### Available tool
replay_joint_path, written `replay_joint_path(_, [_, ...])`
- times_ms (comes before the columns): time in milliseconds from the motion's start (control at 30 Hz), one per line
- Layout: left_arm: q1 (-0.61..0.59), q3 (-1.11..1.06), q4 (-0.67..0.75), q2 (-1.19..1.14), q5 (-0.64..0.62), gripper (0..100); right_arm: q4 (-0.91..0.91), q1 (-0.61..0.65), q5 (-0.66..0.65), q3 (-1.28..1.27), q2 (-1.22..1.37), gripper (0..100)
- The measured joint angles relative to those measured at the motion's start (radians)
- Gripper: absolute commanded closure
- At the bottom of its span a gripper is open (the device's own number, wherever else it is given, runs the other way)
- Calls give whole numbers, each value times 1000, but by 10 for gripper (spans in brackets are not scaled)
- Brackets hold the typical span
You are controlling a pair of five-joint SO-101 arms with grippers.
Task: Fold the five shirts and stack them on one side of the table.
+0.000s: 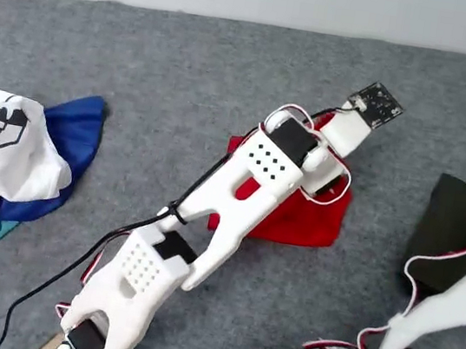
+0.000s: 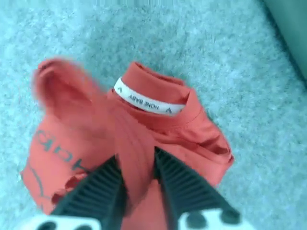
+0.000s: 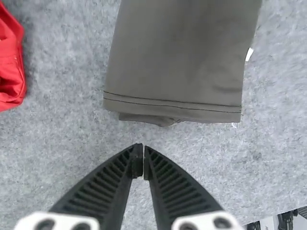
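A band of the red shirt (image 2: 168,129) at the table's middle is clamped between the nearly closed left gripper (image 2: 136,160), presumably to be drawn over as a fold. The right gripper (image 3: 143,160) is held closed and empty just short of the folded dark olive shirt (image 3: 182,57), which is likely laid aside as the stack's base.

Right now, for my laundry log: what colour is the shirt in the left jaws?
The shirt is red; clearest in the left wrist view.
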State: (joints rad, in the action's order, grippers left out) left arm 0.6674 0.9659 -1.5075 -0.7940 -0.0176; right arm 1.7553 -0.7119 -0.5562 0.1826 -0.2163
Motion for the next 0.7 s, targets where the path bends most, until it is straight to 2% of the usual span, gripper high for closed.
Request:
replay_joint_path(100, [0,109,-31,-41,-26,786,0,0,0,0,-2,989])
replay_joint_path(333, [0,296,-147,-77,-29,791,0,0,0,0,-3,989])
replay_joint_path(400, [-5,331,-192,-77,-26,831,0,0,0,0,-3,989])
replay_joint_path(533, [-66,347,-221,-77,3,980,0,0,0,0,-3,989])
replay_joint_path(700, [-149,279,-221,-100,84,986,0,0,0,0,-3,989])
